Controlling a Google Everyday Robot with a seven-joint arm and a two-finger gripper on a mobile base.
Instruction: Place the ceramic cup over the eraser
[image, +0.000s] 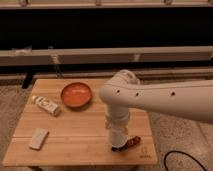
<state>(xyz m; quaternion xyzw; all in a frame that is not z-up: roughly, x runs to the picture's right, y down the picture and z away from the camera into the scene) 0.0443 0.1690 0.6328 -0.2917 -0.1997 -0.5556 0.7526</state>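
My arm reaches in from the right and points straight down over the front right of the wooden table (75, 140). The gripper (117, 142) sits at its lower end, well above the tabletop. A white tapered shape there looks like the ceramic cup (116, 135), mouth down, but it blends with the white wrist. A small dark bit, likely the eraser (118, 148), shows just under it on the table. A reddish-brown oblong piece (133, 142) lies touching it on the right.
An orange bowl (76, 94) stands at the back middle. A white labelled bottle (46, 105) lies at the back left. A pale beige block (38, 138) lies at the front left. A black cable (175, 162) curls on the floor at the right.
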